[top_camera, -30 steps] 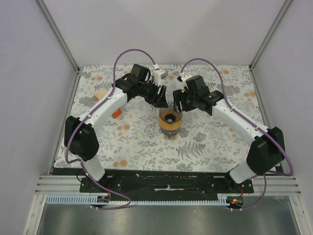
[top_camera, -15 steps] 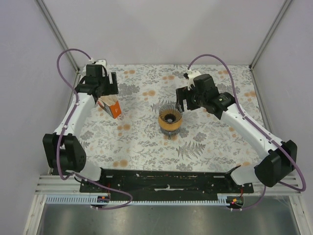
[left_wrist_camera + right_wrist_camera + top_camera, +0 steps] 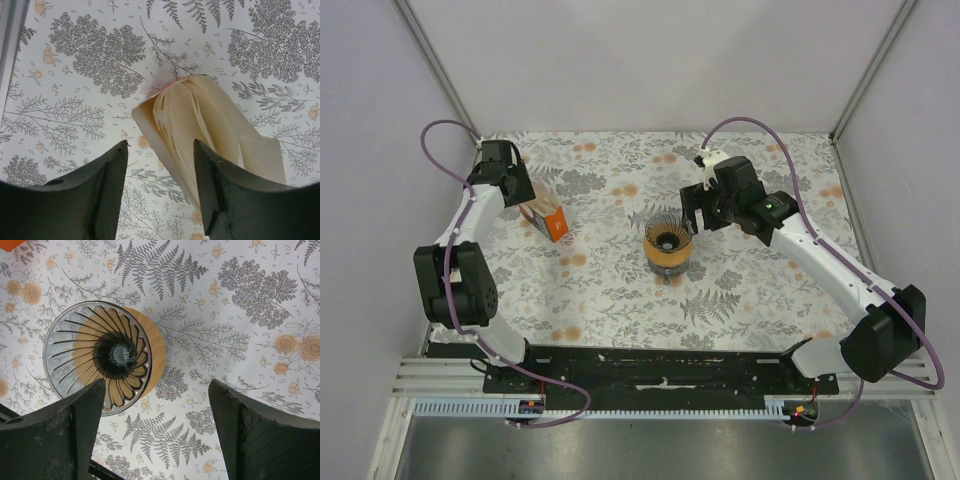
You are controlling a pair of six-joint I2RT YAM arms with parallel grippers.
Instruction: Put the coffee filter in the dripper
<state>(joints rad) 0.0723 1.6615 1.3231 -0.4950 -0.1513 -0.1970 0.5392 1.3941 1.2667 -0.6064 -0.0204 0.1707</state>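
The dripper (image 3: 668, 238), a dark ribbed see-through cone on an amber-brown ring, stands mid-table; it also shows in the right wrist view (image 3: 100, 356). My right gripper (image 3: 692, 212) is open and empty, hovering just right of and behind the dripper (image 3: 157, 432). My left gripper (image 3: 525, 200) is open at the far left, over the orange packet (image 3: 548, 220). In the left wrist view the gripper (image 3: 161, 187) straddles the near edge of the packet's cream stack of filters (image 3: 200, 130), holding nothing. No single white coffee filter shows apart from that stack.
A floral patterned cloth (image 3: 620, 290) covers the table. Metal frame posts and white walls (image 3: 440, 70) enclose the sides and back. The black arm base rail (image 3: 660, 365) runs along the near edge.
My left arm has swung from beside the dripper out to the far left, over the orange packet. My right gripper has drawn back slightly from the dripper and stays open.
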